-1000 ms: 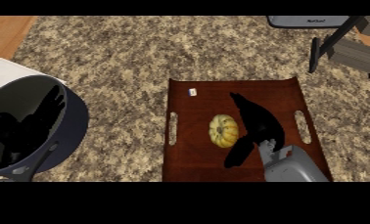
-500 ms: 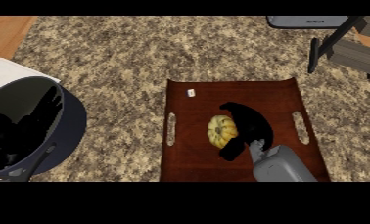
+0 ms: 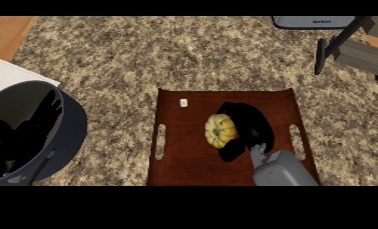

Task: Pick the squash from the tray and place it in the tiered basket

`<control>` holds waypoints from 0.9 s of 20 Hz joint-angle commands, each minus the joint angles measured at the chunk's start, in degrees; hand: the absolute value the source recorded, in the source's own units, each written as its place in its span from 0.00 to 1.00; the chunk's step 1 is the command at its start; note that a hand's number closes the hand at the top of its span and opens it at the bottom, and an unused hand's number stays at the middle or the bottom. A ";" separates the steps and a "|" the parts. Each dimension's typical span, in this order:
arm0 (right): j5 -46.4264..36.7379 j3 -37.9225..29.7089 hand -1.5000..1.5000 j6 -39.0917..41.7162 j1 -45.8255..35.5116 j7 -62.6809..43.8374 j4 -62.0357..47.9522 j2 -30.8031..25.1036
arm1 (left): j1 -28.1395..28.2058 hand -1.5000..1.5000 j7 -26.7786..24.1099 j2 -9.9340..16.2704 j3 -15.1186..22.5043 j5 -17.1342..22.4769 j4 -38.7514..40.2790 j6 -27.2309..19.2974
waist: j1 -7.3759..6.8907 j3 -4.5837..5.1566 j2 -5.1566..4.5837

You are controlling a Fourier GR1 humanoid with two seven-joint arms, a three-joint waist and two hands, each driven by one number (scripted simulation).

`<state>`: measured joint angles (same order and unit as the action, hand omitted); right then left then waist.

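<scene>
1. The squash (image 3: 220, 130), yellow and ribbed, lies near the middle of the brown tray (image 3: 184, 168), which rests on the speckled tabletop (image 3: 148, 58).
2. The right hand (image 3: 249, 123) sits just beside the squash on its right side, a dark mass against its own shadow; whether the fingers are spread or curled round the squash cannot be told from the head view.
3. The left hand is in view at the left edge, over the dark pot.
4. A small white piece (image 3: 183, 103) lies on the tray near its upper left corner, apart from the squash.
5. The tiered basket stands at the upper right edge, apart from the tray.
6. Risk: the squash is rounded, so a closure off its centre would likely roll it leftward across the tray rather than seat it.
7. Risk: the carry to the basket crosses some of the tabletop; a hold on one side only could let the squash slip en route.
8. Risk: a low lift could catch the tray's raised rim and shift the tray.
</scene>
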<state>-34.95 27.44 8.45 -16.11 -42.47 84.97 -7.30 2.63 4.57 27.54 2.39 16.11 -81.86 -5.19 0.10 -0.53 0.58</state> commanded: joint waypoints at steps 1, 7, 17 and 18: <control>-4.37 1.11 1.00 -4.43 0.51 -0.83 0.10 3.07 | 1.59 0.50 1.53 2.83 -2.88 0.83 3.12 3.54 | -0.28 0.53 -0.55; -8.04 -3.61 1.00 3.89 -12.51 -21.45 10.60 4.28 | 1.65 0.50 1.64 0.47 0.07 -1.31 2.03 0.27 | -0.36 0.69 -0.26; -23.30 -10.96 1.00 11.65 -41.88 -38.29 4.35 4.80 | 1.78 0.50 1.75 0.63 0.67 -0.51 3.47 0.43 | -0.11 0.94 0.31; -23.53 -13.74 1.00 12.54 -45.27 -37.49 4.92 3.20 | 2.04 0.50 1.93 0.96 0.32 -0.05 2.67 0.52 | -0.11 0.86 0.43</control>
<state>-54.21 17.14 13.15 -50.78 -66.75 90.21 -2.79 2.47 5.87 28.14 2.82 15.83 -81.79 -5.92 -0.19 -0.16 1.04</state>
